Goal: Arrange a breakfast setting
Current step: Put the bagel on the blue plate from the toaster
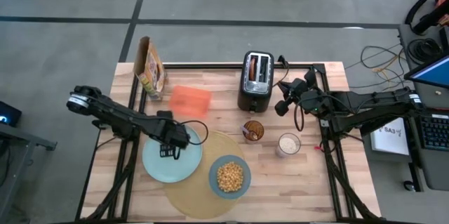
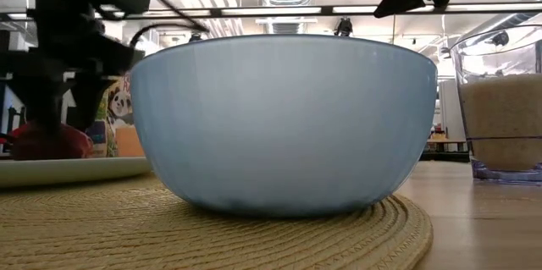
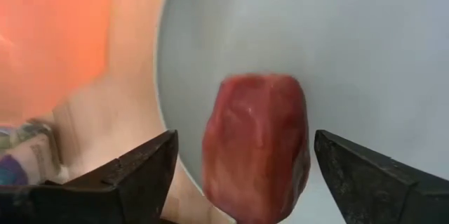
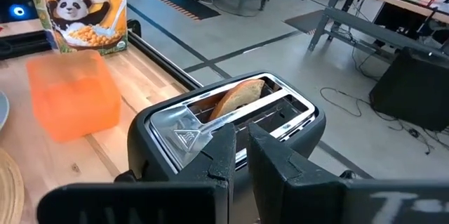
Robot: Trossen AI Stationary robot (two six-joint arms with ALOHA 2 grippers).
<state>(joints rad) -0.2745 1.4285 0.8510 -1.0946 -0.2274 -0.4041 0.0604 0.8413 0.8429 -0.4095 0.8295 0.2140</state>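
A red apple (image 3: 256,147) rests on the pale blue plate (image 1: 184,168), which lies partly on the round tan placemat (image 1: 200,203). My left gripper (image 1: 168,147) is open above the plate, one finger on each side of the apple, with gaps showing. The apple also shows in the low view (image 2: 51,143). The blue bowl (image 1: 229,176) of yellow cereal stands on the placemat. The bagel (image 4: 235,97) sticks up from a slot of the black toaster (image 1: 256,80). My right gripper (image 1: 284,103) is shut and empty beside the toaster. The spoon is in the small brown cup.
An orange box (image 1: 189,101) and a cereal box (image 1: 151,69) stand at the far left. A small cup (image 1: 252,130) and a glass of pale grains (image 1: 288,144) stand right of the placemat. Bare wood lies at the near right.
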